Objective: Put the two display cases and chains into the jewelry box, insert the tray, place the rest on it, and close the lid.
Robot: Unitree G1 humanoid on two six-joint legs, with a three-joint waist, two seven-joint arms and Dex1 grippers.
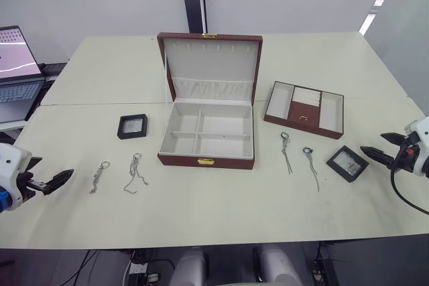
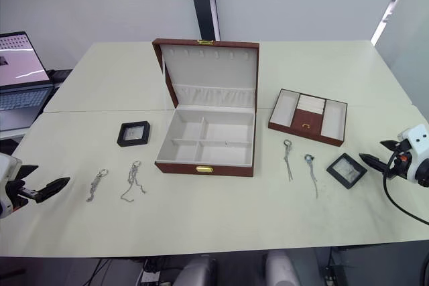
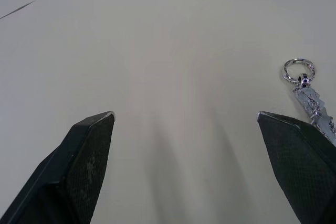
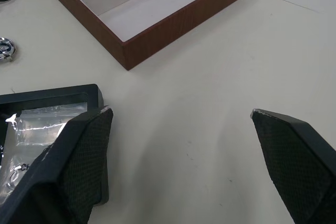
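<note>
**Both hands open, box open, nothing packed**

Head view: the box point(image 1: 206, 135) sits mid-desk point(image 1: 221, 212), lid point(image 1: 211, 65) upright, compartments bare. One case point(image 1: 132, 126) and two chains point(image 1: 99, 176) point(image 1: 135, 173) lie left of it; the tray point(image 1: 304, 108), two more chains point(image 1: 286, 151) point(image 1: 311, 164) and the second case point(image 1: 347, 163) lie right. The left hand point(image 1: 55, 180) and right hand point(image 1: 377, 151) hover at the desk's edges.

Left wrist: fingers point(image 3: 79, 171) spread wide, a chain's ring beside one.

Right wrist: fingers point(image 4: 294, 161) spread, one over the case's corner, tray near.

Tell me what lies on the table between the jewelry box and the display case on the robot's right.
In the left eye view, two silver chains lie between the jewelry box and the right display case.
</note>
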